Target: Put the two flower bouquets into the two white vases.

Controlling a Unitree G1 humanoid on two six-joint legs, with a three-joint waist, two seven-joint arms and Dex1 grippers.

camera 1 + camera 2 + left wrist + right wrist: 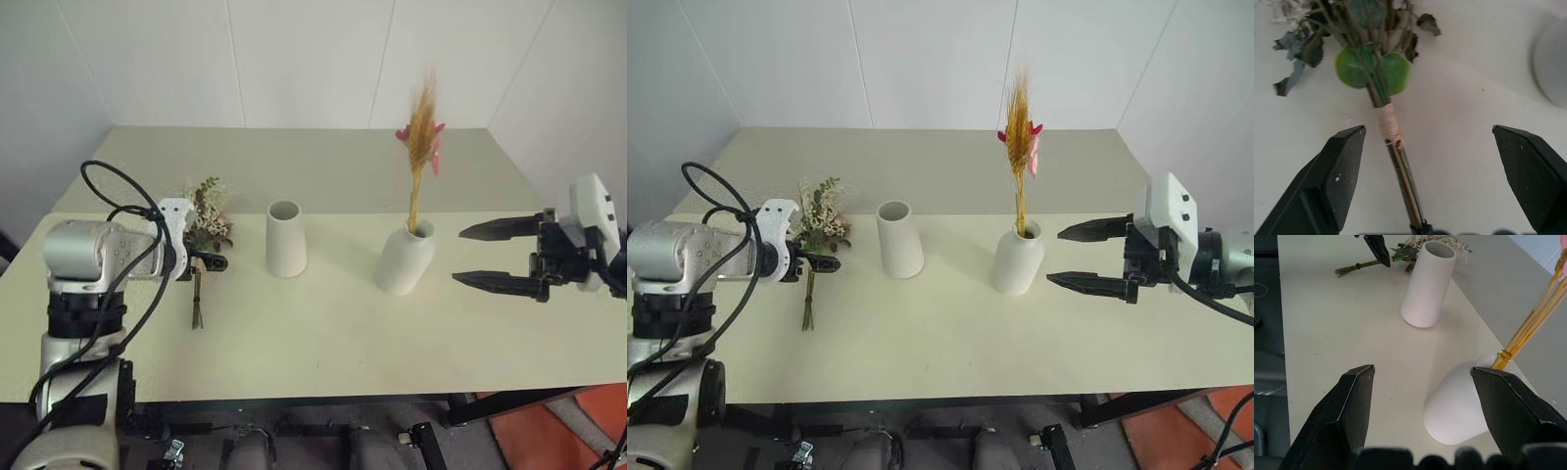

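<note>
The bushy bouquet with pink roses and green leaves lies on the table at the left, its tied brown stems pointing toward the front edge. My left gripper hangs just above it, open, one finger on each side of the tie, touching nothing. The tall cone vase stands empty in the middle. The slim wheat-like bouquet stands upright in the rounded bottle vase. My right gripper is open and empty, a little to the right of that vase and pointing at it.
The pale table reaches back to a white wall, with bare surface in front of both vases. Black cables loop over my left arm. Black frame parts and an orange floor patch show below the front edge.
</note>
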